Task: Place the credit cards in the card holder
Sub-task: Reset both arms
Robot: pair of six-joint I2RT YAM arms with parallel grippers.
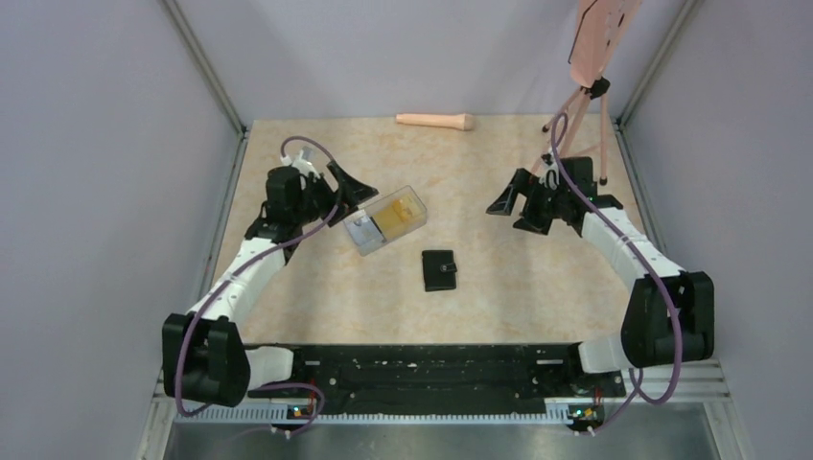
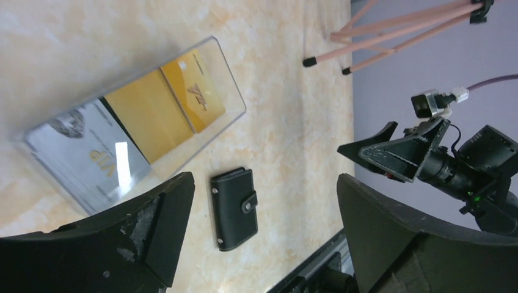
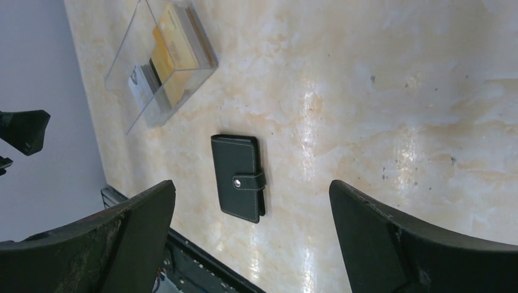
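The credit cards lie inside a clear plastic box (image 1: 387, 220): yellow-orange ones (image 2: 162, 110) and grey-white ones (image 2: 91, 155) with bluish print. The black card holder (image 1: 440, 270) rests shut on the table, clasp tab fastened, a little nearer than the box. My left gripper (image 1: 336, 196) hovers just left of the box, open and empty. In its wrist view the left gripper (image 2: 262, 183) has the card holder (image 2: 234, 209) below its wide gap. My right gripper (image 1: 518, 211) hangs open and empty, right of the box. In its own view the right gripper (image 3: 250, 186) frames the card holder (image 3: 239, 177).
A peach-coloured handle (image 1: 436, 121) lies at the far edge of the table. A pink-legged tripod (image 1: 575, 125) stands at the back right. Grey walls close in both sides, and a black rail (image 1: 431, 369) runs along the near edge.
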